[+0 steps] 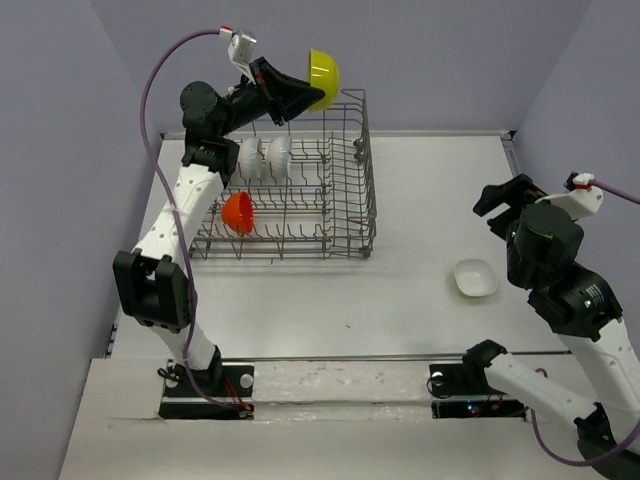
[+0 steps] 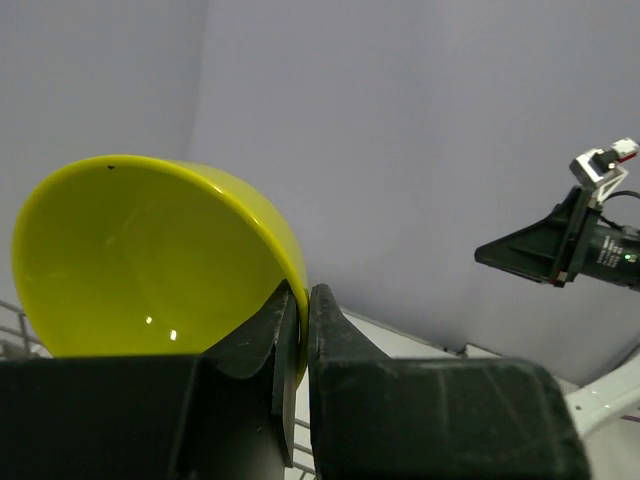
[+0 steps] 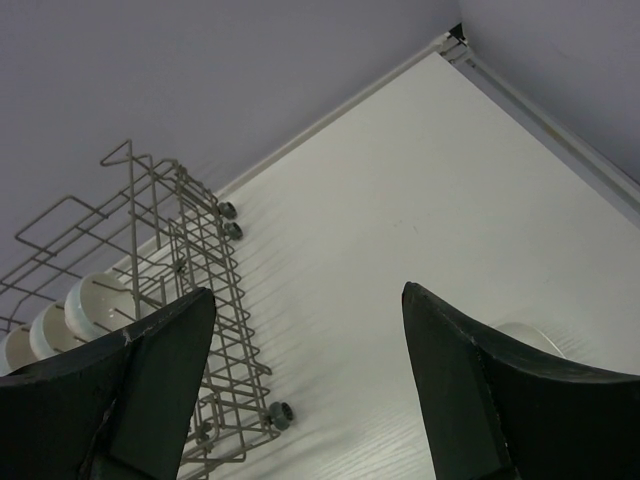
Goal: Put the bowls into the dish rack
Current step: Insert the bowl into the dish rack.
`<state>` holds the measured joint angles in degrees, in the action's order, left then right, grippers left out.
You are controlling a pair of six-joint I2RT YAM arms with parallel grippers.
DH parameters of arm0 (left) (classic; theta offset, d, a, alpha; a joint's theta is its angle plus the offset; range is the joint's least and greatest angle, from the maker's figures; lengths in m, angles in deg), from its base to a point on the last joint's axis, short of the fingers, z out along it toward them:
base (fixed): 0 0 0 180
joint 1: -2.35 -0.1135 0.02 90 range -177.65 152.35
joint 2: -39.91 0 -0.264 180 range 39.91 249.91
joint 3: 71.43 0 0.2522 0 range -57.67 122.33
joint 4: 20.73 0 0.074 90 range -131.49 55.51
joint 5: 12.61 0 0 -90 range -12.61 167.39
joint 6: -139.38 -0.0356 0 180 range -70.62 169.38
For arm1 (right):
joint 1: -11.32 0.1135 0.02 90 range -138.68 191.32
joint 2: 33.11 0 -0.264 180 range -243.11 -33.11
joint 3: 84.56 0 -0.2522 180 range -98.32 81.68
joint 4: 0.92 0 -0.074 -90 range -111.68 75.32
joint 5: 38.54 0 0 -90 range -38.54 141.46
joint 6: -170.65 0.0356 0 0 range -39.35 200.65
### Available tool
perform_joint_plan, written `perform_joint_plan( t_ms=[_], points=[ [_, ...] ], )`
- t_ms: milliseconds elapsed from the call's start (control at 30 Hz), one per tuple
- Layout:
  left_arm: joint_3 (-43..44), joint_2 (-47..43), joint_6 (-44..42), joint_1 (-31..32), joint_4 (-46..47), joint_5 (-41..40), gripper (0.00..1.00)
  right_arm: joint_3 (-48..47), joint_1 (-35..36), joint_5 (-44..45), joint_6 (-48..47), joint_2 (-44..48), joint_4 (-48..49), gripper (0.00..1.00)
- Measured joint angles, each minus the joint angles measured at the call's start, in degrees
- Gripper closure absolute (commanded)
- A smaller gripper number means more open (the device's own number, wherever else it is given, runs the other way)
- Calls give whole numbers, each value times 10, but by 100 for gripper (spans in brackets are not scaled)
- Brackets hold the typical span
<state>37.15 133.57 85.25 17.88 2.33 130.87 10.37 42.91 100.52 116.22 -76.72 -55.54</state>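
The grey wire dish rack (image 1: 345, 215) stands at the table's back left. It holds three white bowls (image 1: 265, 155) and an orange bowl (image 1: 238, 213) on edge. My left gripper (image 1: 305, 92) is shut on the rim of a yellow bowl (image 1: 323, 68) and holds it high above the rack's far edge; the wrist view shows the yellow bowl (image 2: 140, 260) pinched between the fingers (image 2: 335, 340). My right gripper (image 1: 500, 200) is open and empty above the table's right side. A white bowl (image 1: 474, 277) lies on the table beside it. The rack (image 3: 150, 250) also shows in the right wrist view.
The rack's raised wire side (image 1: 368, 170) faces the table's middle. The back wall (image 1: 430, 60) rises close behind the rack. The table's far edge strip (image 3: 540, 110) runs along the right.
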Motion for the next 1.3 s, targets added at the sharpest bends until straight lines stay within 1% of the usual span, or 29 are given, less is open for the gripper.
perform_joint_plan(
  t_ms=[133,200,367,467,567,700,800,1000,1300],
  points=[
    [0,59,132,-12,133,35,100,5,0,-3,0,-3,7,19],
    [0,88,184,-18,186,40,100,10,0,-4,0,-3,9,19],
    [-4,136,273,-28,268,40,100,17,0,-10,-2,-2,10,19],
    [-4,157,307,-32,300,34,100,18,0,-15,-2,-2,10,19],
    [-3,184,361,-38,332,21,100,18,0,-16,-2,-2,11,19],
    [7,231,417,-42,350,2,100,19,0,-20,-2,-2,11,19],
    [10,269,441,-44,349,-14,100,22,0,-23,-2,-3,11,19],
    [21,289,429,-47,297,-41,100,28,0,-30,-2,-10,13,19],
    [55,293,409,-47,260,-75,100,28,0,-37,-2,-29,14,19]
  ],
)
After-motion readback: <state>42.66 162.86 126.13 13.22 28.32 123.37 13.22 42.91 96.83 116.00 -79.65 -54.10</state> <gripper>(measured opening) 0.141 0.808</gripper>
